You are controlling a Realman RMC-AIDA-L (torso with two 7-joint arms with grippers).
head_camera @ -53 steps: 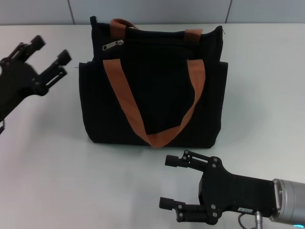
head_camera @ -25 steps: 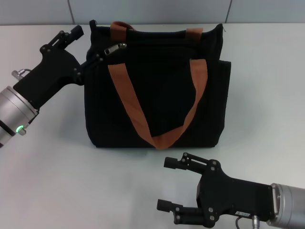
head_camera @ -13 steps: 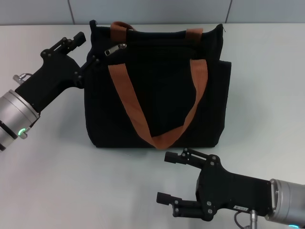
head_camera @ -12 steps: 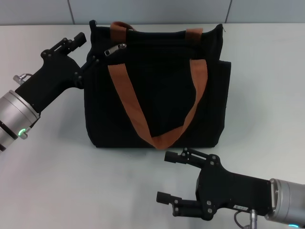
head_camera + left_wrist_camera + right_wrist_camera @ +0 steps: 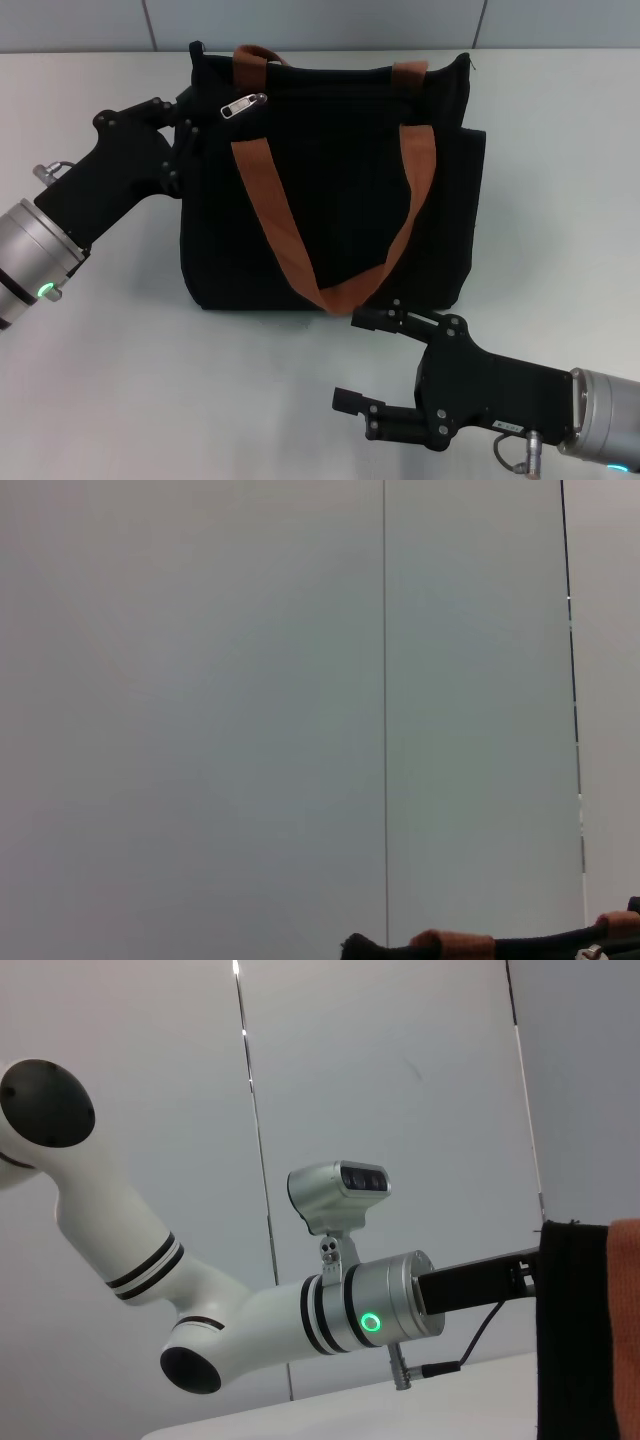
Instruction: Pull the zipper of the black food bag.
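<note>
Bag [image 5: 330,190]: upright on white surface [image 5: 120,380], 2 handles.
Zipper [image 5: 243,104]: top-left edge.
Left gripper [image 5: 180,125]: against bag's upper-left corner; finger state unclear.
Right gripper [image 5: 365,360]: before bag, fingers spread.

Setting: robotics laboratory or test cell, indoor. Evidence: plain white counter [image 5: 560,180], matte and unmarked; backdrop of pale grey wall panels [image 5: 200,700] divided by thin vertical seams, visible in the head and both wrist views; white and silver jointed robot arm [image 5: 250,1310] with black band markings, a lit green ring indicator and an exposed cable, seen from the right wrist view; a camera head [image 5: 338,1192] mounted above that arm; no domestic or retail furnishings in sight
</note>
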